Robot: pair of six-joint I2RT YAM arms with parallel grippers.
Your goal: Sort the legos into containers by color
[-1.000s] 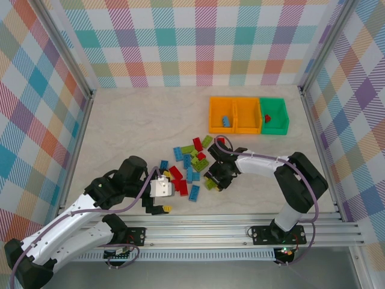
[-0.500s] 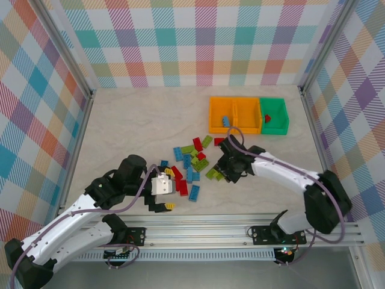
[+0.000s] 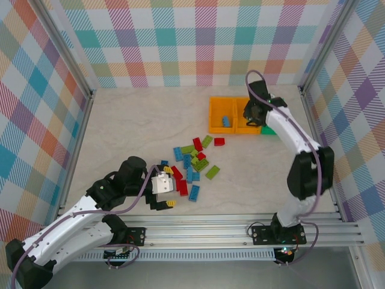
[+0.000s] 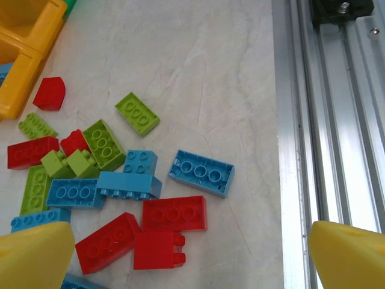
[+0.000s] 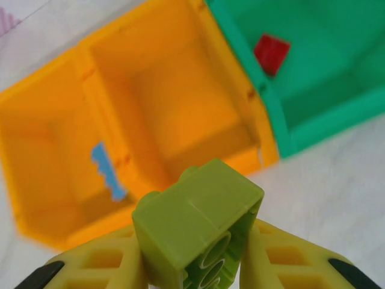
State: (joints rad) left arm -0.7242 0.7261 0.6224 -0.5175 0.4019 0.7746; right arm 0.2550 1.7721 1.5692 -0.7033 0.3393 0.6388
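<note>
Top external view: one lime brick hanging over the bins, big pile waiting

Left gripper (image 4: 192, 259) sits wide open right by the pile of legos (image 3: 189, 168). I count roughly six red, six blue and six lime, though overlaps make it fuzzy. There are three bins: left orange bin (image 5: 42, 156) with one blue brick (image 5: 108, 171), middle orange bin (image 5: 162, 102) bare, green bin (image 5: 325, 72) with one red brick (image 5: 271, 53). Right gripper (image 5: 198, 268) is clamped on one lime brick (image 5: 198, 232) above the middle bin's near wall. If it's released here, I reckon it drops into the middle orange bin.

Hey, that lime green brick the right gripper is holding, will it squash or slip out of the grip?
Probably stiff: the lime green brick shows crisp, undeformed edges in the right gripper. Its smooth plastic sides could slip a little. Flat faces suggest it would settle, not roll, if dropped into the middle orange bin.
</note>
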